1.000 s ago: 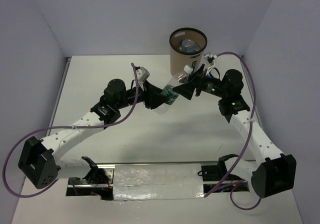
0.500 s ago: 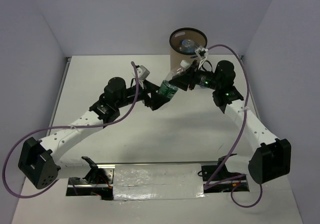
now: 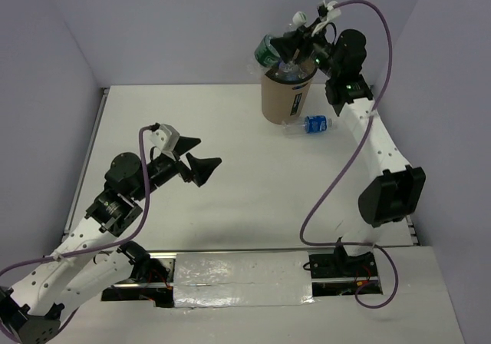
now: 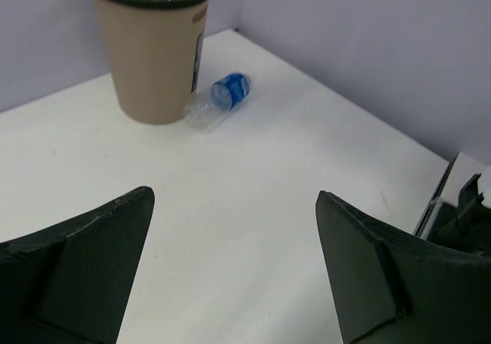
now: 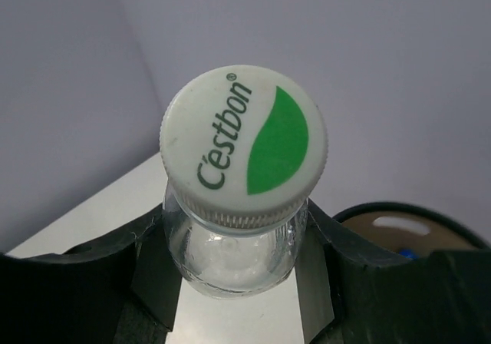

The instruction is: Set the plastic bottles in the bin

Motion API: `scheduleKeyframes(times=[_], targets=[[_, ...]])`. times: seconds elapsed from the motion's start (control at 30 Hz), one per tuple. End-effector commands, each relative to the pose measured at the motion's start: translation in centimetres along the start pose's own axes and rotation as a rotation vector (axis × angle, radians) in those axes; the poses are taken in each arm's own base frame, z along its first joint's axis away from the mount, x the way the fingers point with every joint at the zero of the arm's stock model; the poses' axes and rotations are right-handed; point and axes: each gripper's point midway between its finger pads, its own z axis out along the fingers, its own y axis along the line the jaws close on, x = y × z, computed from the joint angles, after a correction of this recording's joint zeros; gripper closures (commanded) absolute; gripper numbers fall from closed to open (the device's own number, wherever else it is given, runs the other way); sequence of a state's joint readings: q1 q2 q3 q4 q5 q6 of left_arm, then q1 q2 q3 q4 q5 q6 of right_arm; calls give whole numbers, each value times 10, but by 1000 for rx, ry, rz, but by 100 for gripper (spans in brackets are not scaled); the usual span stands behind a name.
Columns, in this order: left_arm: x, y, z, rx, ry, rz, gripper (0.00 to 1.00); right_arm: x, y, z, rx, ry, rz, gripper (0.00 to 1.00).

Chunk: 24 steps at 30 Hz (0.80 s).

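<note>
Above the bin [image 3: 276, 102], the right fingers [image 5: 73, 294] clamped the neck of the green-labelled bottle [image 3: 266, 51], its white cap [image 5: 244, 146] printed "C'estbon", and held it aloft near the dark rim. Another clear bottle [image 3: 288, 69] showed inside the bin, and a blue-labelled bottle [image 3: 315, 124] lay on its side on the white bench [image 3: 230, 206], just beside the bin's base on the right arm's side. Well away from the bin, toward the near edge of the bench, the left fingers [image 3: 205, 167] stood wide apart with nothing between them.
</note>
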State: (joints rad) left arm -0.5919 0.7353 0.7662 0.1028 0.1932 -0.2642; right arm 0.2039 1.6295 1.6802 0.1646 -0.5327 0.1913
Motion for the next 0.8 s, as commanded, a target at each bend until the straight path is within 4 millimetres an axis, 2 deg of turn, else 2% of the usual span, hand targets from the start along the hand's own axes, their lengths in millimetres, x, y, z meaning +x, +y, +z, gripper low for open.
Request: scheduleKeyframes(times=[0.0, 0.07, 0.1, 0.17, 0.2, 0.37, 0.47, 0.5, 0.53, 0.57, 0.63, 0.67, 0.7, 0.73, 0.77], targets=[[17, 15, -9, -65, 52, 57, 1, -34, -49, 27, 167, -122, -91, 89], [18, 16, -14, -71, 54, 69, 1, -36, -78, 37, 279, -143, -101, 88], [23, 18, -16, -81, 68, 80, 1, -29, -94, 48, 315, -131, -114, 88], [23, 19, -17, -83, 65, 90, 1, -20, -113, 53, 375, -127, -128, 88], [23, 20, -17, -86, 65, 95, 1, -7, -127, 58, 409, -112, -146, 87], [27, 17, -14, -67, 80, 79, 1, 29, -154, 55, 487, -54, -232, 83], [28, 16, -14, -64, 82, 74, 1, 33, -158, 46, 501, -39, -263, 79], [27, 17, -14, -65, 80, 74, 1, 45, -160, 42, 505, -11, -269, 78], [28, 17, -14, -67, 82, 74, 1, 47, -160, 39, 500, -3, -273, 77], [28, 17, -14, -66, 83, 74, 1, 43, -158, 35, 493, -8, -277, 73], [28, 18, -14, -69, 83, 74, 1, 57, -155, 33, 461, 31, -268, 66], [29, 17, -14, -65, 85, 73, 0, 66, -154, 32, 451, 66, -260, 57], [28, 17, -14, -66, 85, 72, 1, 67, -153, 32, 439, 78, -262, 50], [28, 17, -14, -66, 85, 73, 1, 72, -147, 35, 410, 97, -258, 41], [28, 17, -14, -66, 83, 74, 1, 81, -147, 33, 398, 134, -249, 19]])
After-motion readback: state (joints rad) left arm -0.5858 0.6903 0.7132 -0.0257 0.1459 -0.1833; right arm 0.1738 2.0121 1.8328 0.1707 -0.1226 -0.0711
